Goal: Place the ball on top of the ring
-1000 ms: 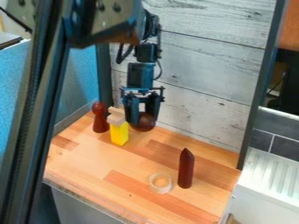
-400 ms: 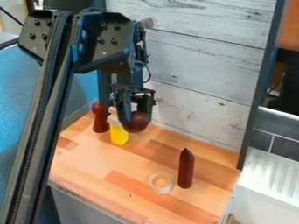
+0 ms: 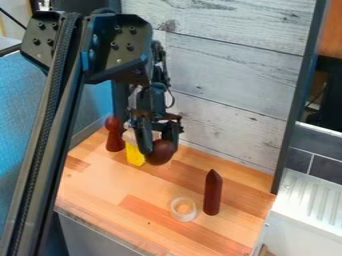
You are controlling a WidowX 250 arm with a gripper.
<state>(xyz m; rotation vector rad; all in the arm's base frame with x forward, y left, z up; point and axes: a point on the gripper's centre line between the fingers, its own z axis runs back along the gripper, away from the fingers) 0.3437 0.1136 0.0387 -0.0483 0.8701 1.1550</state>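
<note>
Brown ball (image 3: 161,153) is held by the claw (image 3: 159,145), well apart from the ring (image 3: 184,209)

The top of the ball is hidden by the fingers (image 3: 143,142) of the claw. Just beside the claw, on the left in the view, a yellow block (image 3: 135,156) is partly covered. The pale wood piece (image 3: 131,135) above that block is mostly hidden by the claw, so its shape is hard to make out. The big black arm (image 3: 119,47) is cut off by the edge of the view. It cannot be told if the yellow block is touched by the ball.

The claw is pointed down. Its fingers are kept apart by the ball, which is gripped between them.

The ring is seen lying flat on the wood table (image 3: 97,185), lower than the claw in the view and a bit to the right. Wood can be seen through its round middle. Near the ring, on the side to the right, a dark red pointed block (image 3: 212,192) is stood up. A red peg (image 3: 114,135) is seen to the left of the claw, past the yellow block.
</note>
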